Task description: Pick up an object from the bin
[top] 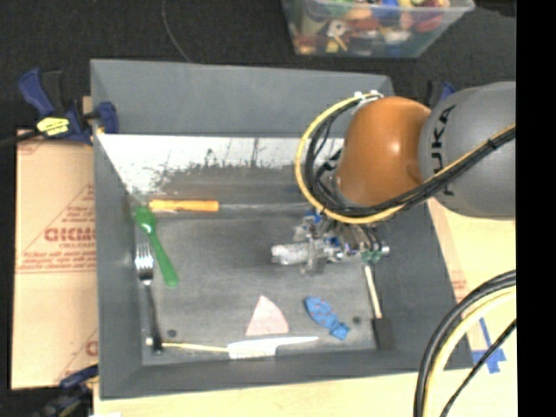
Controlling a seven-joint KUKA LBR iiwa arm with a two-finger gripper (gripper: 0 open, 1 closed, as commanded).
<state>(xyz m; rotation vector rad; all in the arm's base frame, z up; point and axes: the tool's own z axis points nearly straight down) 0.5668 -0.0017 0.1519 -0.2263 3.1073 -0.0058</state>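
Now, hand (317,248): low over the bin (217,159) floor, right of middle; open or shut, cannot tell.
Nearest: blue scrap (327,315), toward the front edge; stick (373,290) by the right wall.
Front edge: pink wedge (266,318), white knife (261,347).
Left wall: green spoon (156,248), fork (145,266).

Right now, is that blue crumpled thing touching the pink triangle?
Apart. The camera view shows a strip of bare bin floor between the blue crumpled thing and the pink triangle.
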